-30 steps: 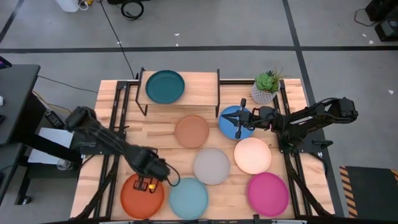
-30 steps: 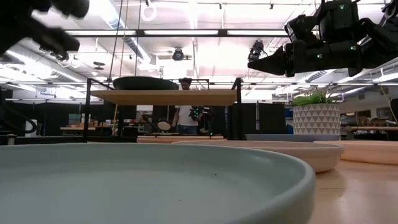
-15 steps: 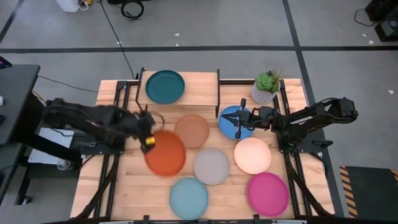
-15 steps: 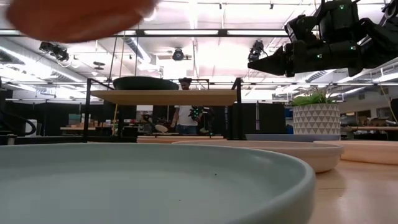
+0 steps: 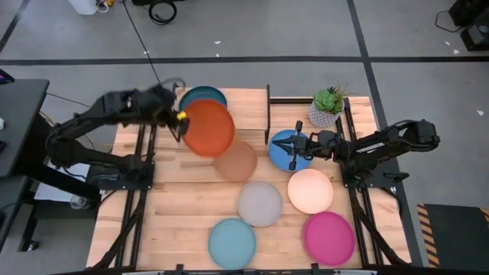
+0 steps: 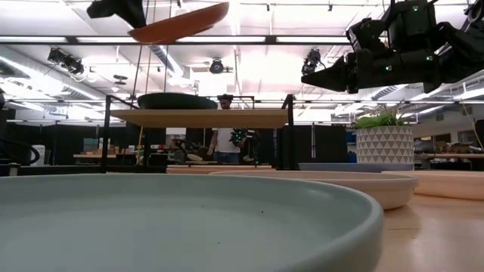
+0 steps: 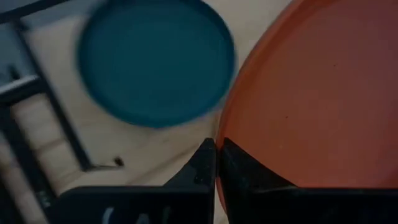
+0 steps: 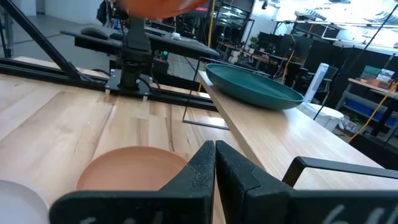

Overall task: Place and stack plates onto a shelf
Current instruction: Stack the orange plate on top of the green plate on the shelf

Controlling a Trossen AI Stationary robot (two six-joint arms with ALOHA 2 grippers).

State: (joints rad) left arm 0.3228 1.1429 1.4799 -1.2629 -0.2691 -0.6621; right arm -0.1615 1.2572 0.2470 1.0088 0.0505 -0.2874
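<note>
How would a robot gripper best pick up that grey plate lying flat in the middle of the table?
Probably by its rim. The round grey plastic plate lies flat and shallow, so only the raised edge gives the fingers something to pinch. The left gripper holds the orange plate that way. I would come from above at the grey plate's left edge, which faces bare tabletop, away from the neighbouring plates.

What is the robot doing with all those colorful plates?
It is putting plates on a little wooden shelf. The left gripper pinches the edge of an orange plate and holds it up in the air above the shelf, next to the dark teal plate that already sits there. The right gripper waits over the blue plate. Other plates lie flat on the table.
</note>
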